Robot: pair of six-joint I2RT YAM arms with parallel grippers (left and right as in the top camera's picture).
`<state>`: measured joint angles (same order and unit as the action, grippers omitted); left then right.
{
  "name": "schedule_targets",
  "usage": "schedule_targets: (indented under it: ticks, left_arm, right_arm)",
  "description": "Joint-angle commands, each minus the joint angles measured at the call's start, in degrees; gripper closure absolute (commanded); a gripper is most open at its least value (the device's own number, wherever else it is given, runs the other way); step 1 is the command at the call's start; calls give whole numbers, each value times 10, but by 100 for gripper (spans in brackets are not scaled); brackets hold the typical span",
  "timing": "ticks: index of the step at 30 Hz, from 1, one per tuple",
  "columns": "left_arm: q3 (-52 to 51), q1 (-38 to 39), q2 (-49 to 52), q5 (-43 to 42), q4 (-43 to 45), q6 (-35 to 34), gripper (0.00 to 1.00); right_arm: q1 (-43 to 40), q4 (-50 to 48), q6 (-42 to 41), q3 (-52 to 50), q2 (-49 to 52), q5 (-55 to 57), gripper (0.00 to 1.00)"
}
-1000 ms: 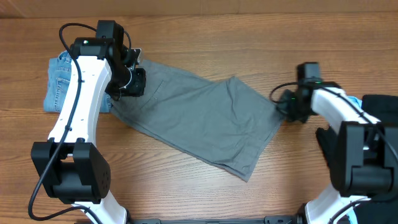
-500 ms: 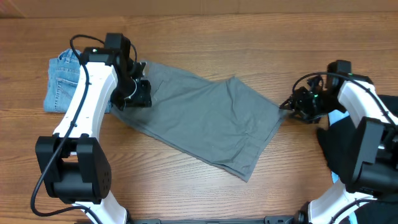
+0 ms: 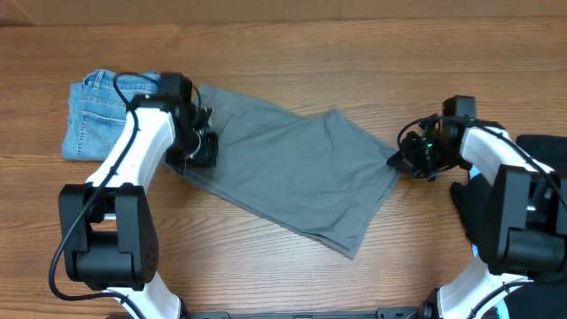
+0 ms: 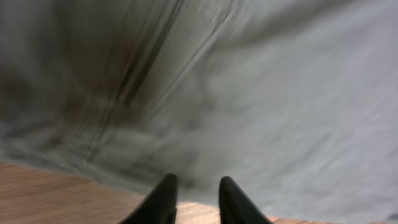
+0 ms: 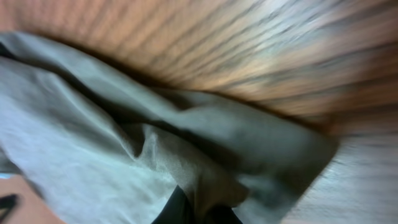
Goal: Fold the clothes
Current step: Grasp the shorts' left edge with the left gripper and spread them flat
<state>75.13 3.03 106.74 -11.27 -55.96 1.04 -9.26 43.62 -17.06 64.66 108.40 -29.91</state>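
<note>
The right gripper [image 3: 400,160] is closed tight on a pinch of cloth at the right-hand corner of the grey shorts [image 3: 292,173]. Its wrist view shows a ridge of fabric drawn up into the dark fingers [image 5: 180,210]. The left gripper [image 3: 202,146] sits at the opposite end of the garment. From its own camera the two fingertips [image 4: 166,190] stand narrowly apart at the hem, where cloth meets wood, and I cannot tell whether any fabric lies between them. The shorts lie spread flat and slantwise across the middle of the table [image 3: 354,53], one end toward the far left and a lower corner pointing at the near edge. The step in hand looks like securing both ends for a lift or a fold. It will probably go best if the left side has a sure bite through both layers before either arm rises. Then both should come up together and keep the cloth taut, so the crease runs straight. Bare wood lies open beyond and in front of the shorts. The folded jeans [image 3: 93,115] sit just beside the left end, and the arm hides whether they touch. Bringing the fold inward toward the centre seems the safer path.
</note>
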Motion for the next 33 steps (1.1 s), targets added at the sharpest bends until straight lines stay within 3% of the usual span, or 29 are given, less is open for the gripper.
schedule_targets:
  ticks: [1, 5, 6, 7, 8, 9, 15, 26, 28, 29, 30, 33]
  left_arm:
    - [-42, 5, -2, -8, 13, 2, 82]
    - [-54, 5, -2, -8, 20, 2, 85]
    - [-54, 5, -2, -8, 21, 1, 85]
    - [-54, 5, -2, -8, 21, 1, 82]
    - [-54, 5, -2, -8, 19, 1, 79]
    - [-52, 4, -3, -5, 12, 3, 78]
    - [-16, -24, -6, 20, -41, 3, 80]
    - [52, -73, -8, -2, -32, 3, 67]
    - [58, -80, -8, -1, -12, 3, 76]
    - [57, -87, -6, 8, 12, 2, 89]
    - [57, -89, -4, 15, 22, 0, 96]
    - [57, -97, 0, 60, 48, -16, 96]
  right_arm:
    - [-43, 17, -5, 65, -17, 3, 96]
    - [-75, 34, -6, 106, -17, 3, 96]
    - [-79, 32, -6, 108, -17, 3, 92]
    - [-86, 29, -6, 109, -17, 6, 62]
    - [-93, 34, -6, 109, -17, 19, 50]
    - [-99, 41, -6, 110, -17, 24, 48]
    - [-136, 89, -6, 126, -24, 23, 44]
    - [-139, 159, 22, 135, -120, -2, 41]
    - [-124, 176, 23, 135, -131, -2, 42]
    - [-111, 188, 23, 135, -133, -2, 44]
    - [-103, 194, 25, 134, -133, -2, 46]
    - [-79, 205, 41, 133, -132, -2, 67]
